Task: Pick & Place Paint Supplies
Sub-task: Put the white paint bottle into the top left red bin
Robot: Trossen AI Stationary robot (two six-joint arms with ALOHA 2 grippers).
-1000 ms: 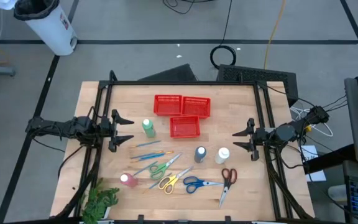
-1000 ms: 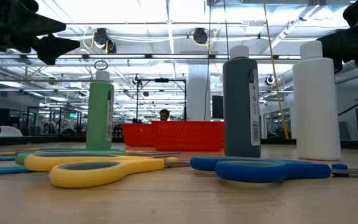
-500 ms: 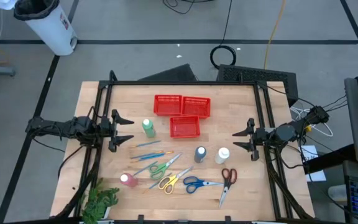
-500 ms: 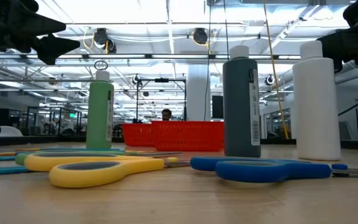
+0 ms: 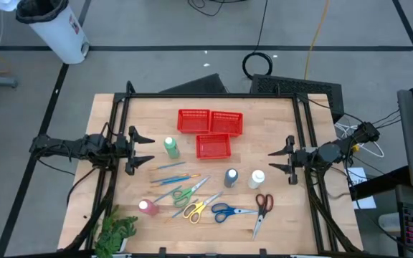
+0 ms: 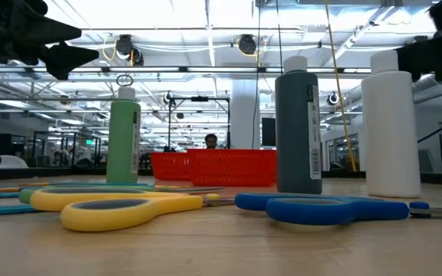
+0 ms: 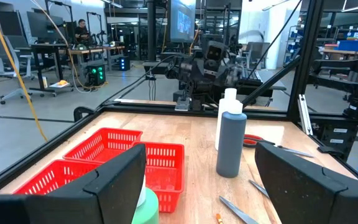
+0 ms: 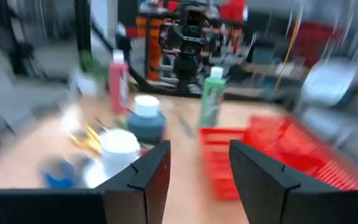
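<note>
The paint supplies lie on the wooden table between both arms. A green bottle, a pink one, a grey-blue one and a white one stand upright on their bases. Thin brushes lie flat, as do the green, yellow, blue and red scissors. My left gripper hovers open at the table's left side, level, left of the green bottle. My right gripper hovers open at the right side, beside the white bottle. Neither gripper holds anything.
Three red mesh baskets sit at the far middle of the table. A green leafy plant stands at the near left corner. A black frame runs along the table's edges.
My right gripper has rolled about the line it points along while staying in place: its outline in the low view has shifted. Nothing on the table has moved.
</note>
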